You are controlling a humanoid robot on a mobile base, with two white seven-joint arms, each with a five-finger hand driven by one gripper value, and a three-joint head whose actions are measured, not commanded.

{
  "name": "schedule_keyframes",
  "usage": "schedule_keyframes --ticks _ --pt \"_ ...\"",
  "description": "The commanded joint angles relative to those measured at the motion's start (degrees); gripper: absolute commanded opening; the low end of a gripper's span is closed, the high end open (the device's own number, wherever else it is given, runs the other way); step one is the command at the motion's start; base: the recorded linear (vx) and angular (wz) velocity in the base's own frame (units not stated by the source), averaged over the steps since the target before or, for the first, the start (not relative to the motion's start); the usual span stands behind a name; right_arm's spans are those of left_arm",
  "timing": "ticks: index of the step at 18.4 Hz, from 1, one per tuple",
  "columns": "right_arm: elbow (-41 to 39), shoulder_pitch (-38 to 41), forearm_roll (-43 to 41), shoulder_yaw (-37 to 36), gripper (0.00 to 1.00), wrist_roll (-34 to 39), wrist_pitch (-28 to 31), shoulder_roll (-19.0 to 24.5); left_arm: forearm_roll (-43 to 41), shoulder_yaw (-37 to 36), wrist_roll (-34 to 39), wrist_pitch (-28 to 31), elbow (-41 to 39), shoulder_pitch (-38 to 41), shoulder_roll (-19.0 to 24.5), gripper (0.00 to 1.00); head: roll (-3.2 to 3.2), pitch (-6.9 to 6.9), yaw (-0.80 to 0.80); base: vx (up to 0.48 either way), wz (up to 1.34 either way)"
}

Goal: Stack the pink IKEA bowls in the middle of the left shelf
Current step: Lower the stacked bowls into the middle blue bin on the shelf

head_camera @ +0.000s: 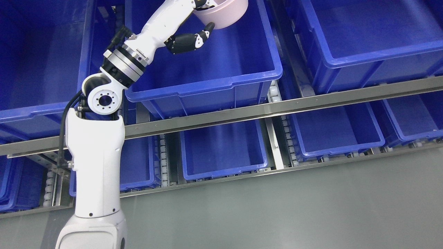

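holding pink bowl [225, 14], left hand [193, 33], blue bin [221, 81]

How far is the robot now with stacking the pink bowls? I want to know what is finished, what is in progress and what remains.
Done: nothing visibly stacked; the middle blue bin shows only a bare floor. In hand: the left hand grips a pink bowl at the top edge, above that bin's back part. Left: lowering the bowl, releasing it and stacking any others; no other bowl is in view.
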Motion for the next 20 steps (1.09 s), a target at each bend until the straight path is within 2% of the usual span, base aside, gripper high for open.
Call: schedule_keyframes --ticks 1,5,14,20 --pt "0.0 0.0 0.4 -0.6 1.00 0.1 0.0 -1.0 -1.9 1.2 -1.3 -0.1 2.9 1.3 4.0 0.06 0.00 0.00 0.00 0.000 0.00" --pt "0.0 0.0 0.4 -0.6 1.00 0.2 0.0 -1.0 -3.8 1.0 -3.8 -0.1 4.9 1.3 3.8 0.06 0.00 0.00 0.00 0.004 0.02" --pt "-0.1 0.0 0.4 -0.6 1.00 0.1 0.0 -1.0 -4.8 0.6 -3.9 -0.1 9.3 0.8 4.7 0.07 0.00 0.00 0.00 -0.002 -0.01" --pt "0.0 0.0 0.4 -0.6 1.00 0.1 0.0 -1.0 -4.7 0.5 -3.6 -0.1 13.1 0.0 2.8 0.20 0.00 -0.01 0.00 -0.002 -0.01"
